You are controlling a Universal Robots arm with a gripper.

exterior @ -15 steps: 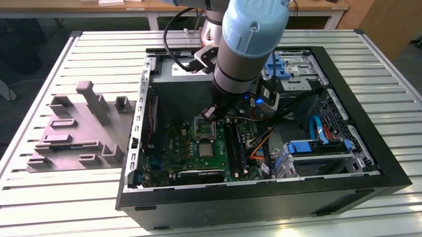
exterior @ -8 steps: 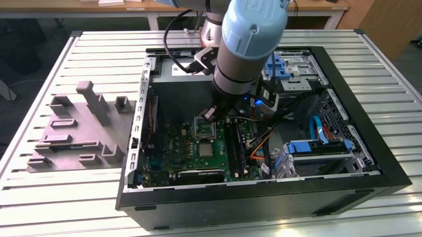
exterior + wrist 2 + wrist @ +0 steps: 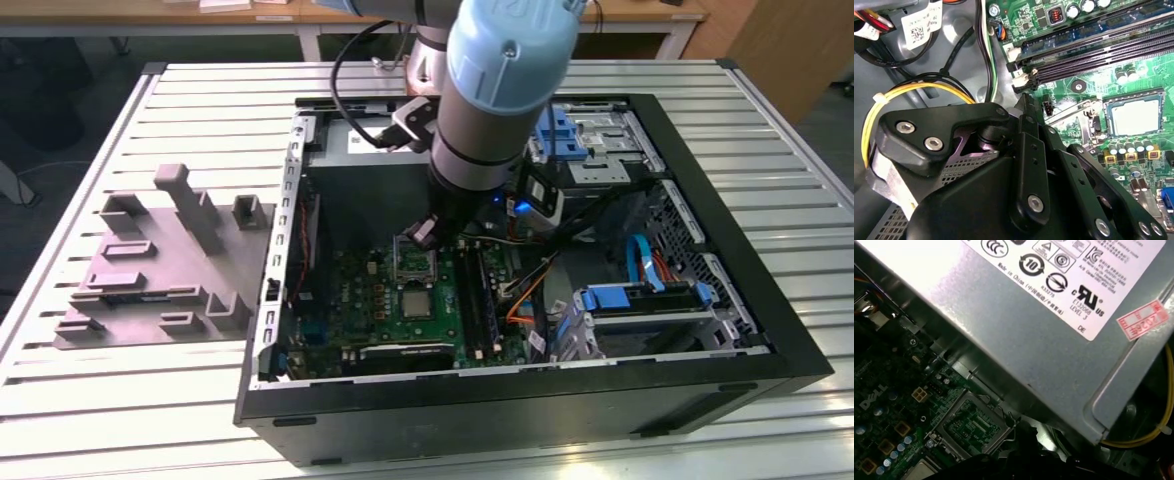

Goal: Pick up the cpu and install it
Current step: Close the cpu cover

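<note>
The cpu (image 3: 418,303) is a small silvery square lying flat inside the motherboard socket, near the middle of the open computer case (image 3: 747,300). In the second wrist view the cpu (image 3: 1133,118) sits within the socket's metal frame. The hinged socket frame (image 3: 974,424) stands flipped open beside it, with a corner of the cpu (image 3: 918,472) just past it. My gripper (image 3: 424,234) hangs low inside the case over that open frame, a short way from the cpu. Its black linkages reach a tip (image 3: 1024,99) above the board, apart from the cpu.
A grey power-supply box (image 3: 1054,315) sits close beside the gripper. Memory slots (image 3: 1094,50) and loose yellow and black cables (image 3: 919,90) run nearby. Blue drive brackets (image 3: 641,298) fill the case on the exterior view's right. A grey plastic tray (image 3: 147,270) with upright blocks lies on the slatted table.
</note>
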